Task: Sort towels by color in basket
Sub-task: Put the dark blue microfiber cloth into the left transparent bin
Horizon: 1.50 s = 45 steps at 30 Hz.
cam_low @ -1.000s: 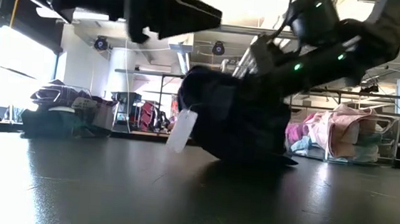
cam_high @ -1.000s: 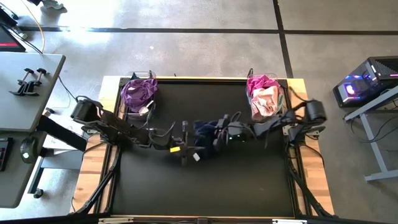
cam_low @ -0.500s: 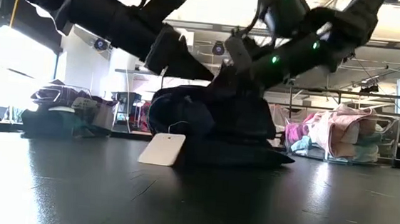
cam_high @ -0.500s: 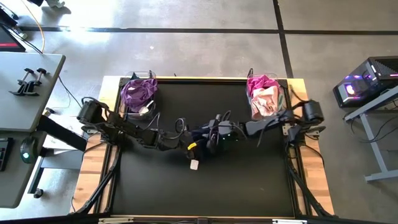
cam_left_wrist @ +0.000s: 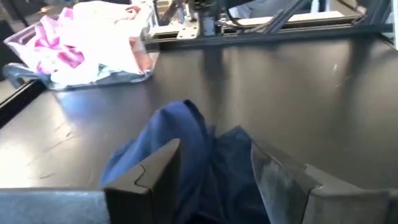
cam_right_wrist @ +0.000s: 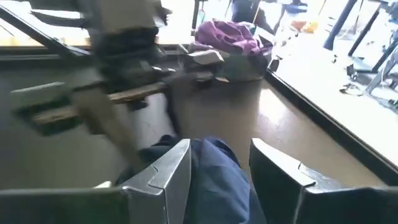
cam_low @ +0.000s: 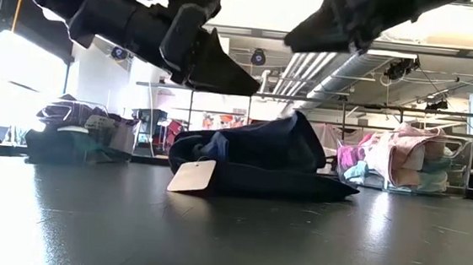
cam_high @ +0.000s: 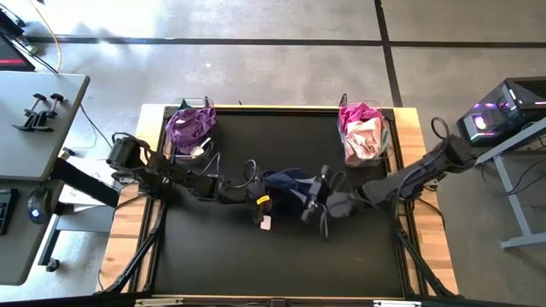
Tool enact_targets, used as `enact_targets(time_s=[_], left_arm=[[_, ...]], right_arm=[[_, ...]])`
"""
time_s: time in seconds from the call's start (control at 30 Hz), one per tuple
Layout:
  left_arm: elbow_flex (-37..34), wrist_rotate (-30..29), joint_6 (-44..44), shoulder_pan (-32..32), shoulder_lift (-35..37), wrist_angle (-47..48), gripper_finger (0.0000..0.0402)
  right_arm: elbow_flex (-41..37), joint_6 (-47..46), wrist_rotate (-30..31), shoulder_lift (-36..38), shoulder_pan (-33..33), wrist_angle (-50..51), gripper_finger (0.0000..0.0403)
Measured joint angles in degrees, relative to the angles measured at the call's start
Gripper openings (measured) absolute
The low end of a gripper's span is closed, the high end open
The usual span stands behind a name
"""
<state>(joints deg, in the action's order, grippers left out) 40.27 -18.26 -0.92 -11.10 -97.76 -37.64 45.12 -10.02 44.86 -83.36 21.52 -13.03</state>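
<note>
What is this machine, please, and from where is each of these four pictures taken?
It is a robot with two dark arms at a black table. One picture looks down from above, one looks level across the tabletop, and two come from cameras on the wrists. A navy towel with a white tag lies mid-table. The left gripper and the right gripper are open on either side of it, holding nothing. Two clear baskets at the back hold purple towels and pink towels.

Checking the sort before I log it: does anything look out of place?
Yes: a navy towel lies crumpled mid-table, white tag out, outside both baskets, between the open left gripper and open right gripper.
</note>
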Motion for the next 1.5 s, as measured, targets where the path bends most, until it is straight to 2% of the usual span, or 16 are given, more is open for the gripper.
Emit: enact_targets(time_s=[0.17,0.33,0.53,0.63,0.7,0.83,0.97,1.07,1.17,1.33,1.5], left_arm=[[0.32,-0.14,0.58,1.54,0.17,1.18,0.0161],[4.59,4.53,0.82,1.65,3.28,2.64,0.0144],[11.45,4.40,-4.79,2.95,3.68,17.73,0.0143],[14.56,4.67,-5.33,4.20,3.76,27.02,0.0161],[14.98,6.18,-5.33,5.20,3.76,29.89,0.0181],[13.68,10.21,-3.40,6.95,3.76,29.88,0.0228],[11.40,10.23,-2.26,8.88,2.19,28.37,0.0270],[10.18,10.46,-2.86,10.33,-0.76,23.87,0.0285],[9.95,12.50,-4.10,11.44,-5.14,22.76,0.0287],[10.86,13.11,0.27,12.63,-11.99,22.55,0.0280],[11.35,13.06,0.49,12.59,-14.84,22.02,0.0234]], right_arm=[[-0.02,-0.65,3.26,-0.40,4.88,0.30,0.0155],[-0.07,-5.45,4.42,-0.68,7.96,4.83,0.0155],[-0.07,-8.37,10.70,-0.58,11.46,7.52,0.0155],[-0.07,-9.54,12.02,-0.56,12.36,7.54,0.0155],[-0.07,-9.61,12.07,-0.56,12.41,7.68,0.0155],[-0.07,-9.66,12.09,-0.56,12.39,7.71,0.0155],[-0.07,-9.66,12.11,-0.60,12.24,7.70,0.0155],[-0.07,-10.52,12.17,-0.62,12.24,7.75,0.0155],[-0.07,-12.01,12.17,-0.63,12.24,8.14,0.0155],[-0.07,-12.61,12.18,-0.65,12.22,8.29,0.0156],[-0.07,-13.55,12.18,-0.65,11.52,8.82,0.0156]])
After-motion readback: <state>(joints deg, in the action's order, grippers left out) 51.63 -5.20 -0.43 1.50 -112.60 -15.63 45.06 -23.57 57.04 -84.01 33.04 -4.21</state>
